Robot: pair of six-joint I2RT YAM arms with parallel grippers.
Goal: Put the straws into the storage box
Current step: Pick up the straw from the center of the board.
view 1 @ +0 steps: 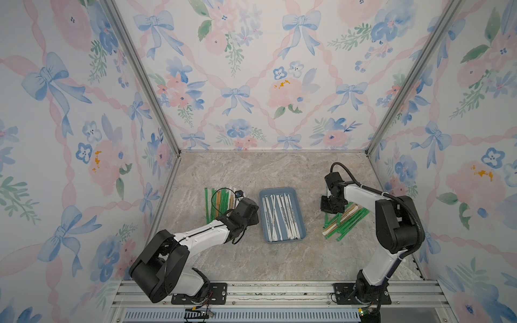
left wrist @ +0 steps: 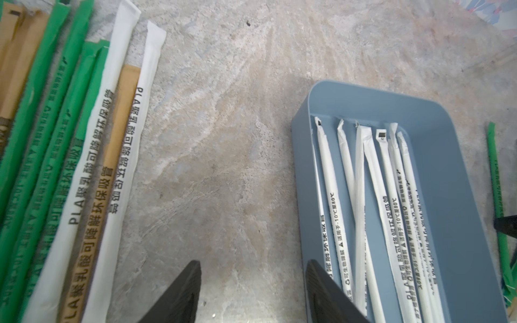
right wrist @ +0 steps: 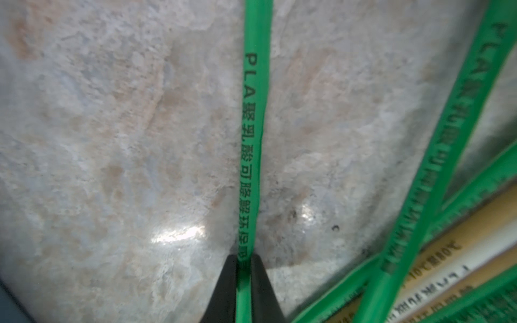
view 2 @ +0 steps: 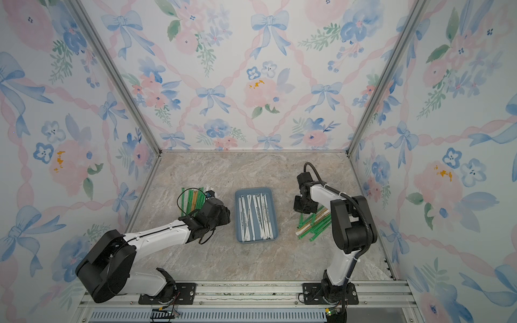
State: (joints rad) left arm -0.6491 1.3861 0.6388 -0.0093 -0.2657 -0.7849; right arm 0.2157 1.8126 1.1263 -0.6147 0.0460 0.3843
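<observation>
On the left of the marble table (view 1: 237,260), the left pile of straws (view 1: 221,202) lies side by side in green, tan and white with dark print, all running roughly away from the robot; in the left wrist view the pile's edge toward the box reads white, tan, white. Just beside that pile the left gripper (left wrist: 253,263) hangs low over bare table, between the pile and the box. Its fingers (left wrist: 184,290) are spread apart with nothing between them; one finger shows in front of the box's left long wall, and whether it touches the wall cannot be told. In the middle sits the storage box (view 1: 278,190), its long side running away from the robot. In it lie the white straws (view 1: 281,218), lengthwise on the floor, a few crossing one another, all within the rim. To the right of the box the right gripper (right wrist: 244,258) points down at the table by the far end of the right-hand pile. Its fingers (right wrist: 223,285) are pressed in on a single green straw (right wrist: 253,125), pinching it across its width; the rest of that straw runs out over the marble, and whether it is lifted off the surface cannot be told. Furthest right, the right pile of straws (view 1: 348,221) lies fanned and crossed on the table, mostly green with some tan and white, partly hidden under the right arm (view 1: 391,218)
</observation>
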